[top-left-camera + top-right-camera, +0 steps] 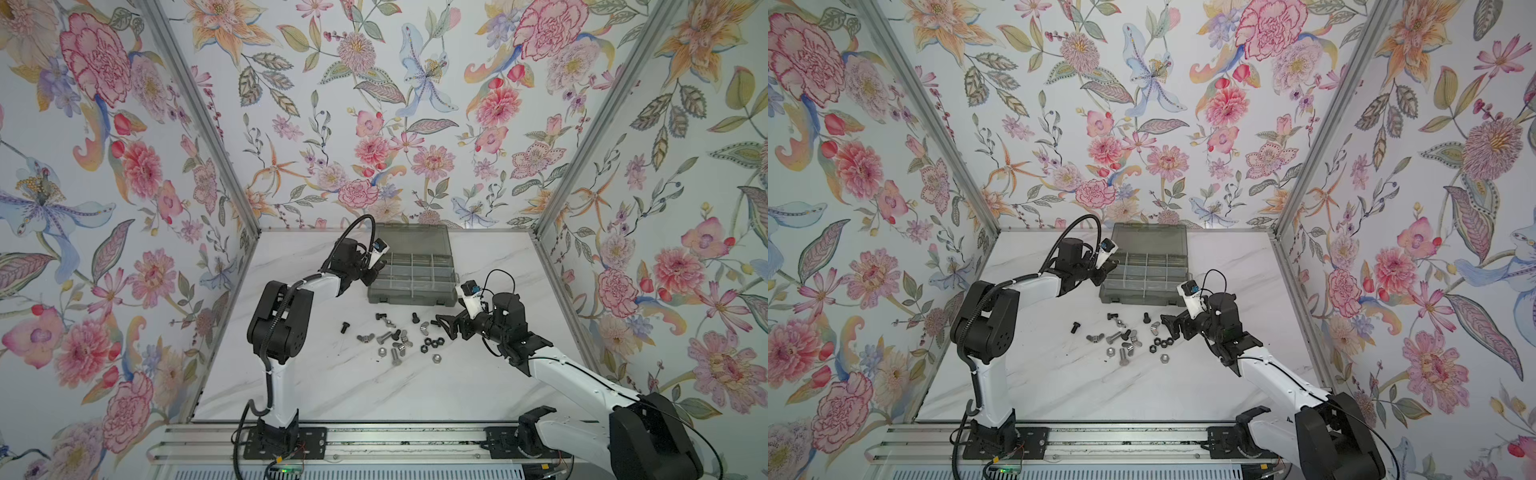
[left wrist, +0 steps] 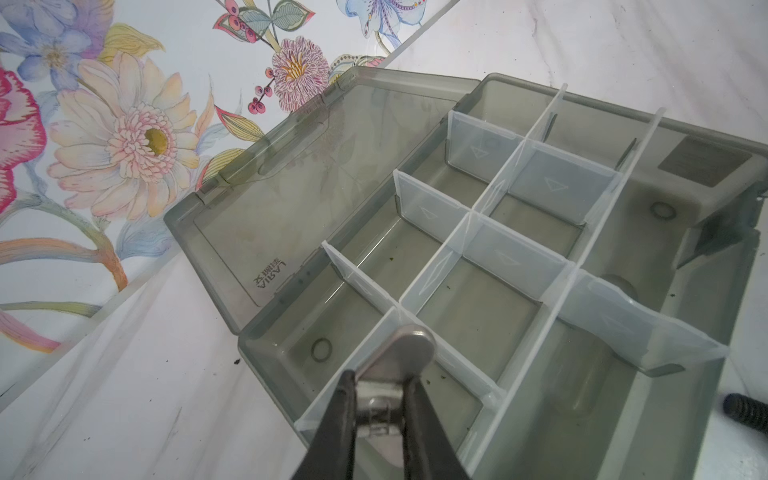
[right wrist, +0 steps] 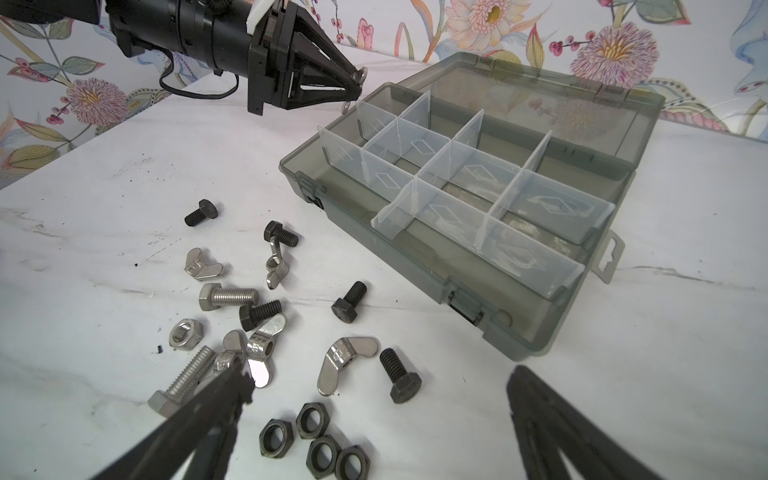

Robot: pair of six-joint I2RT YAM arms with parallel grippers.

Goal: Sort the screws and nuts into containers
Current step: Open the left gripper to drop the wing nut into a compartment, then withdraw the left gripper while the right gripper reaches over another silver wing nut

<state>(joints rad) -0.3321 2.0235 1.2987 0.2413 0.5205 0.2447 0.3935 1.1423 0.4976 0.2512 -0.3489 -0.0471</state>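
1. Wing nut (image 2: 409, 345), silver, is clenched by its threaded hub in the left pincer (image 2: 380, 376), with one ear jutting ahead. It is held over the left end of the containers (image 2: 266, 332); which cell lies beneath, I cannot tell. It looks light, rigid and smooth, so it would likely swivel in the grip or bounce on release.
2. Containers are smoky plastic, with the lid (image 2: 291, 187) open behind them and no hardware visible inside. The thin clear dividers (image 2: 511, 257) would probably flex if knocked.
3. On the tabletop (image 1: 332, 395) in front of the containers, the screws (image 3: 228, 297) lie loose, some stubby and black, some longer and silver. They look hard, round-shanked and prone to roll, so pinching across the shank or hex head seems best.
4. Among them lie the nuts (image 3: 185, 332). The wing nuts (image 3: 345, 361) offer raised ears to grab. Four black hex nuts (image 3: 320, 441) lie flat and touching, low and slippery, and are best taken across opposite flats, one at a time.
5. Right pincer (image 3: 382, 376) hangs released, jaws spread wide, just above the pile's right side, grasping nothing.
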